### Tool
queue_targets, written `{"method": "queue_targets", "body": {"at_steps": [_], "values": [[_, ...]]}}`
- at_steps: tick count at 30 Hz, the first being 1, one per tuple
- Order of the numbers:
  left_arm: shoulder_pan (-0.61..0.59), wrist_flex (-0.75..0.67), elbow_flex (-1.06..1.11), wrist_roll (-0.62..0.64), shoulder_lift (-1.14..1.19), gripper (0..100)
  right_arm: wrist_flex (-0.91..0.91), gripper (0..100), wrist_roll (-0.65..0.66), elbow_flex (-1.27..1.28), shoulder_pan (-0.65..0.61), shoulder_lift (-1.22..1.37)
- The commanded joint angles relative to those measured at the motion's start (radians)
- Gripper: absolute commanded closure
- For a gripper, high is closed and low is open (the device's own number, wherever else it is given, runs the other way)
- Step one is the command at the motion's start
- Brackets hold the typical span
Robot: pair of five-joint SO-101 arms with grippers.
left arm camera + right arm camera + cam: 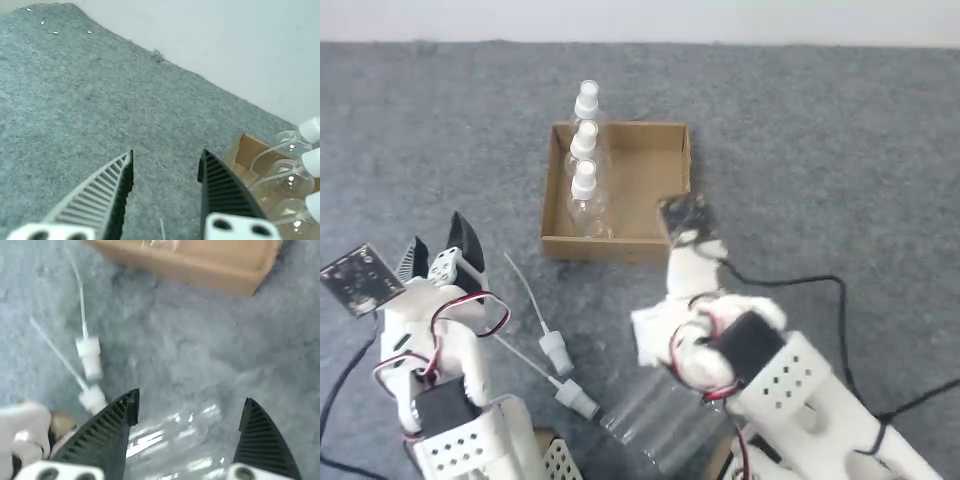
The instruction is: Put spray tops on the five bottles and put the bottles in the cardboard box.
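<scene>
Three bottles are boxed, and the others lie uncapped near the arms.

High view: three capped bottles point(585, 185) stand upright along the left wall of the cardboard box point(660, 128), we think to leave room. Two spray tops point(557, 350) lie with their tubes pointing away from the arms, beside the lying bottles point(660, 420). Left wrist view: the left gripper point(166, 157) hangs over the carpet point(75, 100), fingers apart and empty. Right wrist view: the right gripper point(192, 402), fingers spread wide and holding nothing, is above the lying bottles, whose long axis is flat; where the necks point we cannot tell.

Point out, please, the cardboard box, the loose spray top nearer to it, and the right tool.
cardboard box point(605, 246): high view, front wall.
loose spray top point(556, 352): high view, white head.
right tool point(191, 401): right wrist view, midway between fingertips.
</scene>
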Motion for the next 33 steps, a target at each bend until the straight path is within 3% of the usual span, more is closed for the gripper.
{"method": "queue_targets", "body": {"at_steps": [1, 9, 16, 33], "values": [[-0.005, 0.003, -0.005, -0.012, -0.012, 80, -0.001, 73.1, -0.098, 0.000, -0.113, 0.045], [-0.005, 0.006, -0.005, -0.012, -0.012, 80, -0.047, 73.1, -0.206, 0.000, -0.186, 0.183], [-0.005, 0.006, -0.005, -0.012, -0.012, 80, -0.081, 73.1, -0.414, 0.000, -0.318, 0.202], [-0.005, 0.006, -0.004, -0.012, -0.012, 80, -0.127, 73.1, -0.425, 0.121, -0.325, 0.211]]}}
